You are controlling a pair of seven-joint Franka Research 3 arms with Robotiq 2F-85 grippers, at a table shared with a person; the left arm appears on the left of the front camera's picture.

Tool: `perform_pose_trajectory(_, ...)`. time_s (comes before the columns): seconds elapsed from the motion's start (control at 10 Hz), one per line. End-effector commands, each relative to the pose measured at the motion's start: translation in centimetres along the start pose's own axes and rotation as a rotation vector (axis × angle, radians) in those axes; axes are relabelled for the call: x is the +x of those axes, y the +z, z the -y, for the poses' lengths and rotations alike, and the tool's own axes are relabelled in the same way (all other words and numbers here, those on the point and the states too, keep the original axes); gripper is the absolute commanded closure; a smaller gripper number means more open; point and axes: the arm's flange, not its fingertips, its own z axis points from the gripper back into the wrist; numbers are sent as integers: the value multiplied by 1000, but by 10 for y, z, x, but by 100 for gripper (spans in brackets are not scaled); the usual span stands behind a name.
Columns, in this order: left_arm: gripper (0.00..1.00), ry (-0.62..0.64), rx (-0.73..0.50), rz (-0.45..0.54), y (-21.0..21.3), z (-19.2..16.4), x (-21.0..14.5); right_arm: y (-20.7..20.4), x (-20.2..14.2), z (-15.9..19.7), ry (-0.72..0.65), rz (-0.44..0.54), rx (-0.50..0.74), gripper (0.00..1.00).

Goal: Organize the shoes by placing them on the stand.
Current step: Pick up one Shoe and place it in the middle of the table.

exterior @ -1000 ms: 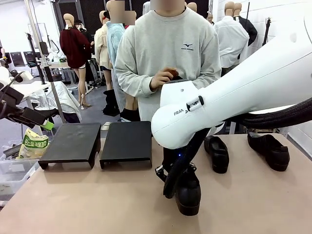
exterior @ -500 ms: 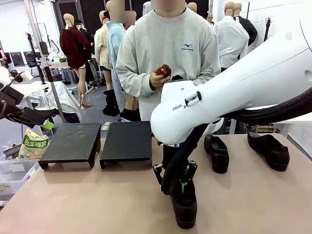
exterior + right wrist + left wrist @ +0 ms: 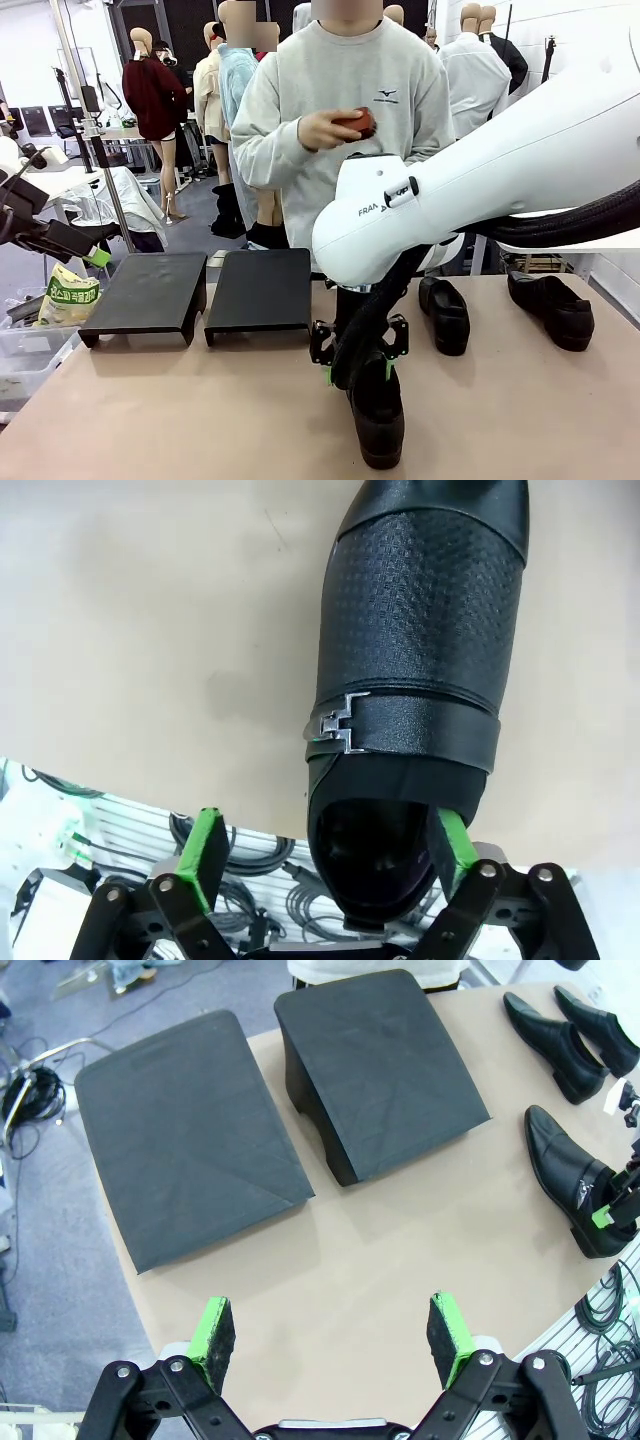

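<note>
Shoe under study [image 3: 415, 680]: black, fine embossed grain on the upper, smooth glossy toe, a strap across the instep with a small silver buckle, dark opening at the heel. It lies flat on the beige table [image 3: 150, 420], near my edge of it, heel toward me. Two more black shoes [image 3: 445, 315] [image 3: 552, 308] lie farther right on the table. Both black stands [image 3: 145, 290] [image 3: 262, 288] sit at the far left, bare.

My right gripper [image 3: 357, 372] stands over the shoe's heel, jaws spread wide. In the right wrist view the heel sits between the green pads [image 3: 207, 845]; one pad is well off the leather, the other is just beside it, contact not resolvable. My left gripper [image 3: 330, 1332] hangs above the table edge, jaws spread, holding nothing.

Against the frame one second back: the right jaws were pinched on the heel then; they have since let go, and the shoe has shifted slightly on the table.
</note>
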Motion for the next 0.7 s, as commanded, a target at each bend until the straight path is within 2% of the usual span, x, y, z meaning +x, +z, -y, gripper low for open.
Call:
perform_pose_trajectory(0.0,0,-3,-9,2,0,-2,-1,-2,-4,0,15,-1,22,0)
perform_pose_trajectory(0.2,0,-3,-9,2,0,-2,-1,0,-6,-2,25,-11,-26,0)
perform_pose_trajectory(0.6,0,-3,-9,2,0,-2,-1,0,-1,-1,4,1,0,0)
